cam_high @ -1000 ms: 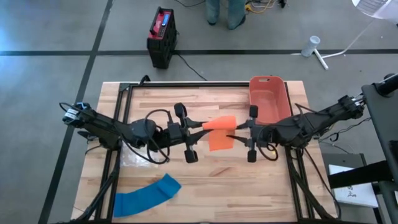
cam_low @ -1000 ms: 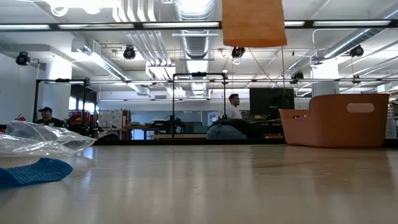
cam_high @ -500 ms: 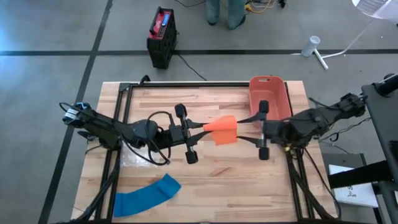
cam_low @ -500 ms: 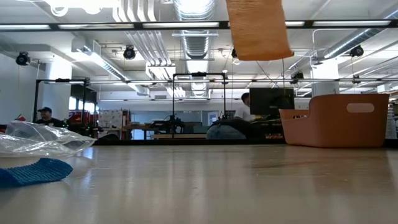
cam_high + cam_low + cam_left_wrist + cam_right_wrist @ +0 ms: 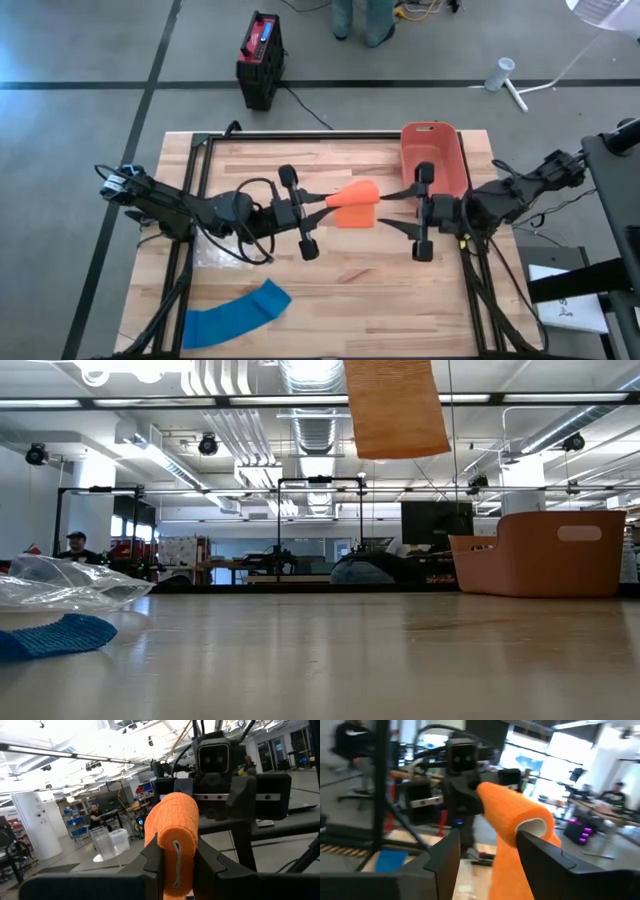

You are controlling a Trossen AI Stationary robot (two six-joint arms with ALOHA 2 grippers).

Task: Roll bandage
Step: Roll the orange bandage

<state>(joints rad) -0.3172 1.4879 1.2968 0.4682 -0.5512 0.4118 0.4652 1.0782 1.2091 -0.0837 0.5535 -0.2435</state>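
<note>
The bandage (image 5: 354, 203) is held in the air above the middle of the table (image 5: 340, 300), between the two arms. It is orange, woven, part rolled, with a loose tail hanging below the roll; the low view shows that tail well clear of the tabletop.

Left gripper (image 5: 328, 202): fingers closed on one end of the roll. The left wrist view shows the roll pinched between the two fingers (image 5: 152, 857), standing out from them towards the other arm.

Right gripper (image 5: 392, 209): fingers apart, just off the far end of the roll. In the right wrist view the roll's open end with its pale core lies over at the right-hand finger, whose tip overlaps it, with a gap only to the left-hand finger. No grip on this side.

Handling, as judged: light, soft, compressible fabric. The rolled part has some body; the tail is limp and will swing or unwind if slack. The weave looks grippy, not slippery. Not fragile, but a hard squeeze would flatten the roll. Best hold is at the roll's ends or on the firm rolled body, not on the tail.

Orientation: the roll's long axis runs roughly level, from one gripper to the other across the table. The free end points at the right gripper. The tail hangs downward.
</note>
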